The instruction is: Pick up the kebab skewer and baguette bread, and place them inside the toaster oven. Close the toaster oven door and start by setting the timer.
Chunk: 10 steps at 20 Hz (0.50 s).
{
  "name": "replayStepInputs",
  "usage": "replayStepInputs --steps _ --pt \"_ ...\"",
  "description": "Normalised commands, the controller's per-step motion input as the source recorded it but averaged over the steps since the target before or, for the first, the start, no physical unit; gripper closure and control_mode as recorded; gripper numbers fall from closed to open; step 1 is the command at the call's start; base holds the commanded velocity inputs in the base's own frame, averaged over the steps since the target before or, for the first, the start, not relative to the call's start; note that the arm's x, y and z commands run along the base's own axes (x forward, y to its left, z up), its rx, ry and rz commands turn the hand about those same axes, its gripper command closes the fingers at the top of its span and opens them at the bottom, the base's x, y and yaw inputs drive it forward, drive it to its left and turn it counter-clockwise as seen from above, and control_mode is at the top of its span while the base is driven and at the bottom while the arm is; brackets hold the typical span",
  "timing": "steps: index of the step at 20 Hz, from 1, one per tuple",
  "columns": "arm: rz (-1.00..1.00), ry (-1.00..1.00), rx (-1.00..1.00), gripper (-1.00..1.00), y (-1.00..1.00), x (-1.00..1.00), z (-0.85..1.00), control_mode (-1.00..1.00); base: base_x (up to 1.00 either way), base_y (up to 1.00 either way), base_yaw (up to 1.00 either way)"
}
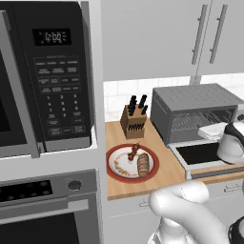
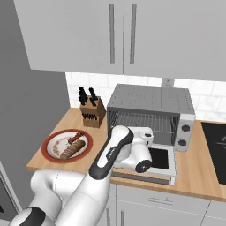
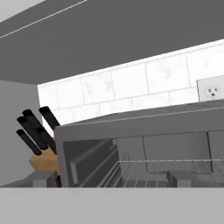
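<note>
The kebab skewer point(image 1: 133, 152) and the baguette bread point(image 1: 143, 164) lie side by side on a red-rimmed plate point(image 1: 116, 152) on the wooden counter, left of the toaster oven point(image 1: 190, 102). From the right base view the skewer point(image 2: 76, 138) lies behind the bread point(image 2: 73, 150). The toaster oven door point(image 2: 162, 159) hangs down flat, showing the wire rack point(image 3: 157, 170). My gripper point(image 3: 111, 179) hovers over the lowered door, facing the oven's mouth. It is open, fingertips point(image 3: 43, 178) wide apart with nothing between them, well right of the plate.
A knife block point(image 1: 133, 121) stands behind the plate against the tiled wall. A black microwave point(image 1: 47, 71) and a steel wall oven point(image 1: 47, 209) fill the left. The toaster oven's knobs point(image 2: 185, 134) are on its right; a dark cooktop point(image 2: 216, 145) lies beyond.
</note>
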Motion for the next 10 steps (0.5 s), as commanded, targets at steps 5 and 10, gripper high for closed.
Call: replayStepInputs --steps 5,10 --pt "0.00 0.00 0.00 -1.00 -0.08 0.22 -0.13 -1.00 0.00 0.00 0.00" --pt "0.01 0.00 0.00 -1.00 0.00 0.28 -0.10 -1.00 0.00 0.00 0.00"
